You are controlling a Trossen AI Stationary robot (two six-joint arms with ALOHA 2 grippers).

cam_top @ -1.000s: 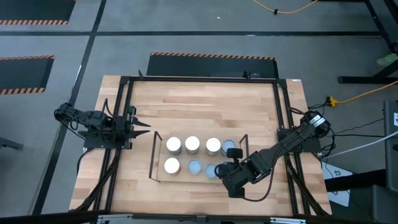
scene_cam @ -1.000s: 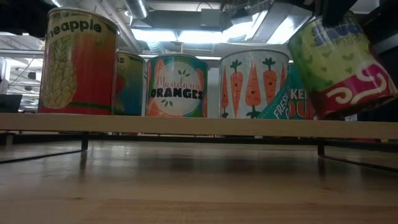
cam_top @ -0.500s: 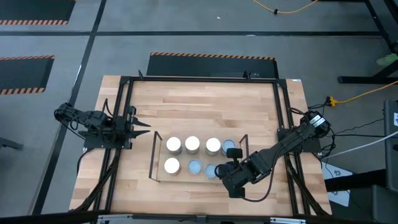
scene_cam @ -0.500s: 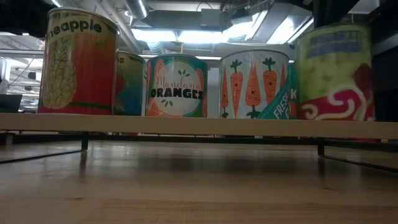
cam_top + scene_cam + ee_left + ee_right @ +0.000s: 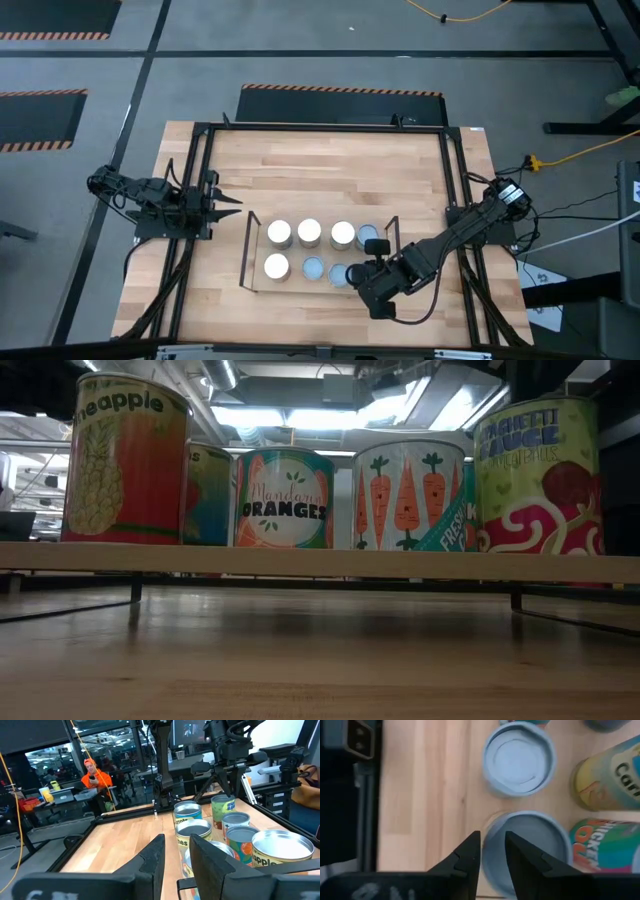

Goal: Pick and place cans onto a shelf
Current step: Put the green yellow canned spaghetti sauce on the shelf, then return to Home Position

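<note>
On the worktop [image 5: 330, 170], the shelf [image 5: 255, 255] holds eight cans; the spaghetti can [image 5: 538, 475], tilted before, now stands upright below right fingers [image 5: 465, 857], narrowly apart; left fingers [image 5: 152, 857] nearly closed.

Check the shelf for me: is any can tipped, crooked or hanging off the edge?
Nothing stands out. The cans along the shelf stand upright in the low view, including the spaghetti can at its end. The right gripper hangs above that can's rim; the left gripper waits at the table's side.
</note>
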